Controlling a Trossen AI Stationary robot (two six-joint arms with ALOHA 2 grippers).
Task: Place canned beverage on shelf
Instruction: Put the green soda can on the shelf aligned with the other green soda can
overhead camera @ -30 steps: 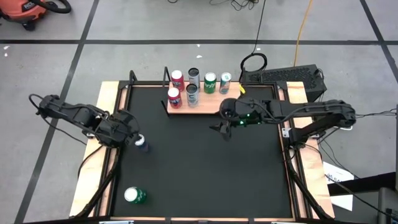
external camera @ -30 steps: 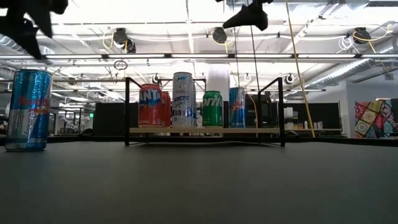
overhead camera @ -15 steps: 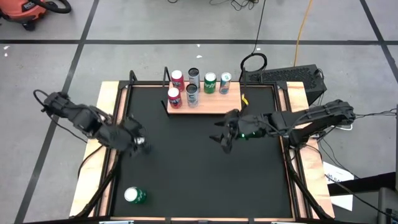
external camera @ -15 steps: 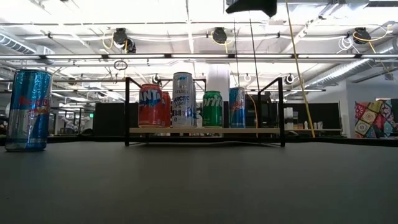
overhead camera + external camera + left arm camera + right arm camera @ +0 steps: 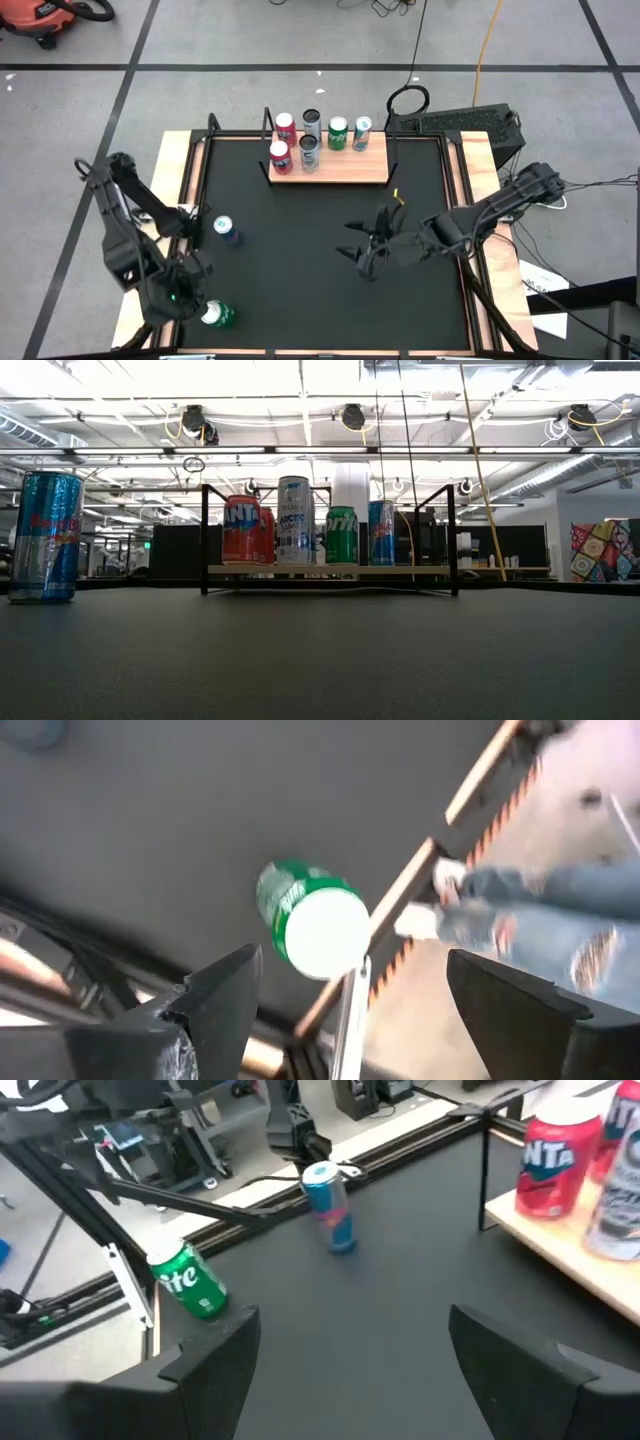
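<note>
The light wood shelf (image 5: 340,165) stands at the table's far edge and carries several upright cans (image 5: 293,520). A blue can (image 5: 225,230) stands on its base left of the table's middle; it also shows in the low view (image 5: 45,535) and the right wrist view (image 5: 330,1205). A green can (image 5: 215,315) stands near the front left corner. My left gripper (image 5: 192,298) is open and hangs above the green can (image 5: 305,915), clear of it. My right gripper (image 5: 356,250) is open and empty over the table's middle right, pointing toward the left edge.
The green can (image 5: 190,1280) stands close to the table's wooden left rim (image 5: 420,880). A person's legs in jeans (image 5: 540,910) show on the floor beyond the near rim. Bare black tabletop (image 5: 300,270) lies between the two grippers and in front of the shelf.
My left gripper has gone from beside the blue can toward the table's near edge and now hangs over the green can. My right gripper has drawn back from the shelf toward the near edge. The blue can and the green can have stayed in place.
</note>
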